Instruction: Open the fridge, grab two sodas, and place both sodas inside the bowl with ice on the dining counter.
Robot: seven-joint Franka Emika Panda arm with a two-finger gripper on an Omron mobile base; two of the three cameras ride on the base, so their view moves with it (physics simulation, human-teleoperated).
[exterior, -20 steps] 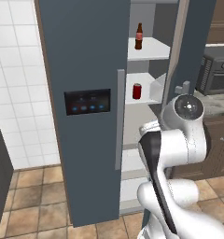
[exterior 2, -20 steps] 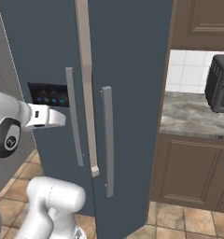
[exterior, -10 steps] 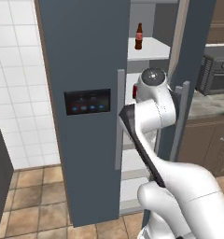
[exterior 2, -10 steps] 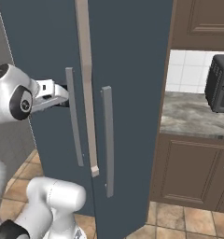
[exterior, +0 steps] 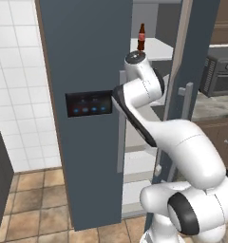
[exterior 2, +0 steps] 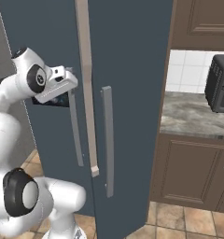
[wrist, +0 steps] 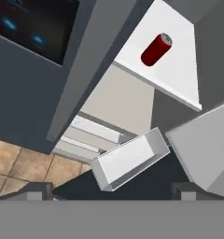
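Note:
The slate-blue fridge (exterior: 87,57) (exterior 2: 132,70) stands with its right door swung partly out, and white shelves show in the gap. One red soda (wrist: 156,49) lies on a white shelf in the hand view, well ahead of the fingers and apart from them. My gripper (wrist: 111,192) is open and empty. In the right base view the gripper (exterior 2: 69,79) sits at the left door's handle, pointing into the gap. The arm blocks the shelf in the left base view. The bowl and the dining counter are out of view.
A dark brown bottle (exterior: 141,37) stands on the upper shelf. The open door (exterior: 182,61) hangs right of the arm, and its white bin (wrist: 130,158) is just ahead of the fingers. A dark oven (exterior 2: 221,84) sits on a stone counter (exterior 2: 193,116) over brown cabinets (exterior 2: 188,172).
The arm has swung up and forward, carrying the hand to the gap between the doors. It now covers the red can in the left base view. The jaws stayed open.

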